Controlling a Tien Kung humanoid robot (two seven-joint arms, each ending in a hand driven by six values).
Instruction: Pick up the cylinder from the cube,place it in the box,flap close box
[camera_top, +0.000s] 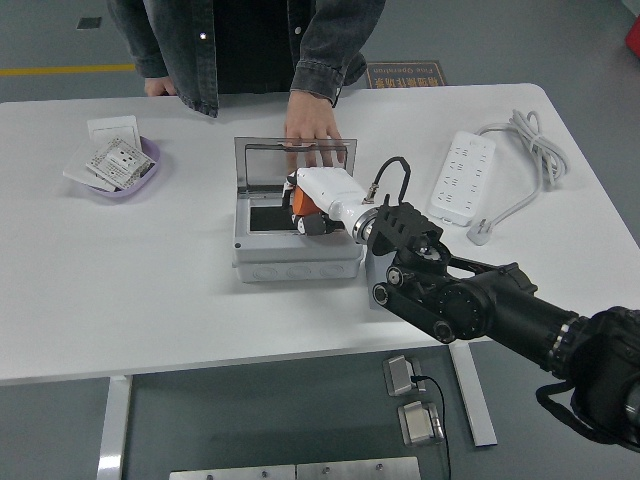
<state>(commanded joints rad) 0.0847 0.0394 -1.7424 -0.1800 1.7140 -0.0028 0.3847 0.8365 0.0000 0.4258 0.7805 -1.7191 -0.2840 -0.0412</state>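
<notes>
The grey box (297, 262) stands in the middle of the table, its clear lid (270, 160) propped upright at the far side. My right hand (322, 196), white-backed on a black arm, reaches into the open box from the right. Something orange (297, 201) shows under the hand's left edge; I cannot tell whether it is the cylinder, and no cube is visible. A person's hand (311, 122) rests on the lid's top edge from the far side. My left arm is out of view.
A purple dish (152, 160) holding white cards sits at the far left, with a white plate (112, 128) behind it. A white power strip (462, 178) with its coiled cable (535, 148) lies at the right.
</notes>
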